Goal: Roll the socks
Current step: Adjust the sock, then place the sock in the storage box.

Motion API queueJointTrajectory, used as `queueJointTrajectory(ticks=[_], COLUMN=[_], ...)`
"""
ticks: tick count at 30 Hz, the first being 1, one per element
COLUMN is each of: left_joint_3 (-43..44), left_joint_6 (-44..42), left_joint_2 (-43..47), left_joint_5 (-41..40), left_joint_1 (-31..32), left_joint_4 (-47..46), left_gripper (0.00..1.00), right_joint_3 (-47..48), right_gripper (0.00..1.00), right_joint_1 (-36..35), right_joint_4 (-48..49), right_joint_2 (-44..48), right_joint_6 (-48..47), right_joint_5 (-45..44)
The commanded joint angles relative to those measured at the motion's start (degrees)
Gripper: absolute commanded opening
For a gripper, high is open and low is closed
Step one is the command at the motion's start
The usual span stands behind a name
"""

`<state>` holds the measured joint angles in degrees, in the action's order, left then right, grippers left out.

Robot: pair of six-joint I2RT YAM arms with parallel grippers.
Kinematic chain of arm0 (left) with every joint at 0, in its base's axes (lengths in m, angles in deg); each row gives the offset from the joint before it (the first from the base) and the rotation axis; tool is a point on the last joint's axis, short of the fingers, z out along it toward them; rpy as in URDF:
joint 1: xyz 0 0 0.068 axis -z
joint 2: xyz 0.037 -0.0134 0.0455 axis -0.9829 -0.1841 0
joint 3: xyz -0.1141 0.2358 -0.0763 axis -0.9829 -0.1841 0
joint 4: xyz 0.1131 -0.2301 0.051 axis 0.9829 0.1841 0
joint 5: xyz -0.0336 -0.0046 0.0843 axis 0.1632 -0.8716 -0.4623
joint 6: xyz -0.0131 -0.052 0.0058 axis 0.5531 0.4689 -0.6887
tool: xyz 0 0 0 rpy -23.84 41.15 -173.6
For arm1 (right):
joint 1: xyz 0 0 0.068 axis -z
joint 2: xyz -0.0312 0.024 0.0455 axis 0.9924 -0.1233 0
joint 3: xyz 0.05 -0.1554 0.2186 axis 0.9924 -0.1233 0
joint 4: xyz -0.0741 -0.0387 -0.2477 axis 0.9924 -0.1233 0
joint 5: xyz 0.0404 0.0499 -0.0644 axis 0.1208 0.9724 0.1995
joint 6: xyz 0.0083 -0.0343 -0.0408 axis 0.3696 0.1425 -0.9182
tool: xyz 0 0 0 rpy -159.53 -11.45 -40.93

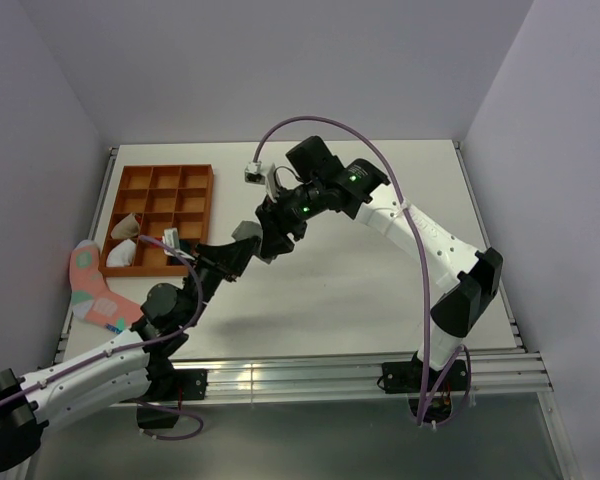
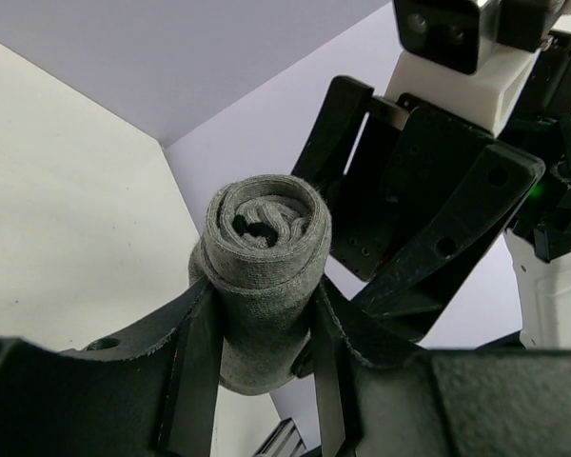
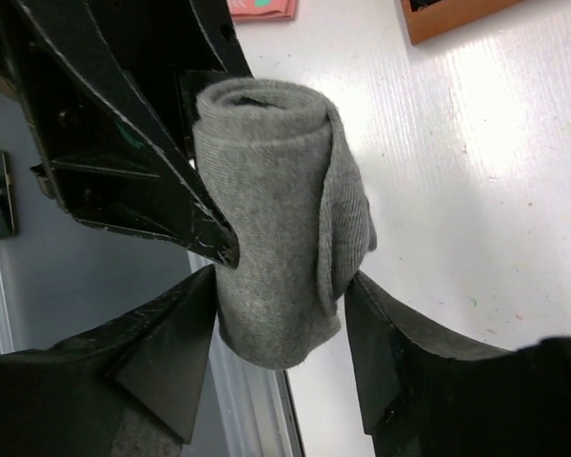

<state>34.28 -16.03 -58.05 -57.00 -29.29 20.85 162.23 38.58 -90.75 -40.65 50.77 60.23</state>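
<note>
The white surface fills the middle of the top view. The two arms meet above it, a little left of its middle. The right arm arches over from the near right corner, and the left arm comes up from the near left corner.

An orange compartment tray lies near the surface's far left corner, with pale bundles in its near left compartments. A pink sock lies at the left edge, just in front of the tray.

The grey sock is wound into a tight roll and held up off the surface, just off the tray's right side.

The left claw is closed on the roll partway up, one finger pressed into each side, with the coiled end sticking out past the fingertips.

The right claw straddles the same roll from the opposite side. Its fingers are spread about as wide as the roll and their tips are right against the fabric. Whether they are pressing it or merely beside it cannot be told.
</note>
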Motion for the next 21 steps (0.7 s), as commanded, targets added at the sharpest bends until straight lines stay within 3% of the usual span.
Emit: queueJointTrajectory(ticks=[1, 9, 21], left_joint_3=[3.3, 4.9, 7.5], left_joint_6=[-1.6, -2.5, -4.1], left_joint_2=[1.6, 1.8, 5.8], left_joint_5=[-1.7, -3.7, -11.7], left_joint_1=[0.2, 0.2, 0.2], left_joint_4=[-0.8, 2.0, 16.1], left_gripper=[0.00, 0.00, 0.00], right_joint_3=[-0.7, -2.7, -8.4], right_gripper=[0.64, 0.71, 0.80], right_joint_1=[-0.5, 0.0, 2.5], right_joint_4=[0.8, 1.2, 0.0], right_joint_2=[2.4, 4.9, 12.6], right_joint_6=[-0.4, -2.0, -5.9], right_joint_5=[-2.3, -5.5, -4.1])
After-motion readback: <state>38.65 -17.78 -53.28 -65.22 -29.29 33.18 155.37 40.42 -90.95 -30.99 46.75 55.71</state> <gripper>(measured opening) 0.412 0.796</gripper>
